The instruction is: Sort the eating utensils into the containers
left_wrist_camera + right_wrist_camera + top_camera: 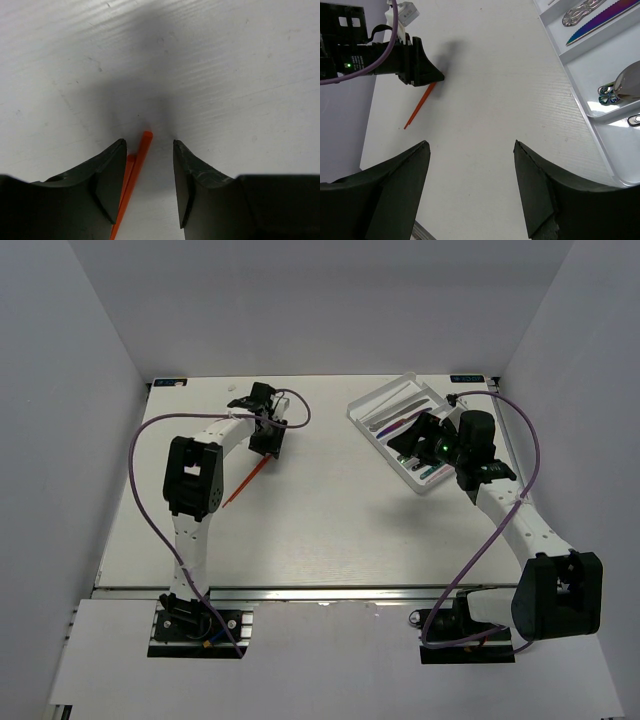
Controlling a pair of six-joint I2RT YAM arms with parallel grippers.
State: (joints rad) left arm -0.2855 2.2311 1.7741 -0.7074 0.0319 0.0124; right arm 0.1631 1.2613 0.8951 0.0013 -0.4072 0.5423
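Observation:
A red-orange utensil [243, 483], two thin sticks lying side by side, rests on the white table at the left. My left gripper [266, 447] is open and low over its far end. In the left wrist view the sticks [136, 162] lie between the jaws, close to the left finger [107, 177]. The white cutlery tray [356, 414] sits at the back right and holds several utensils. My right gripper [412, 440] is open and empty at the tray's near-left side. In the right wrist view [470, 150] it hangs over bare table, with the tray wall [580, 100] on the right.
The tray holds an iridescent knife [600, 22] and a silver spoon [627, 82] in separate compartments. White walls enclose the table on the left, back and right. Purple cables loop from both arms.

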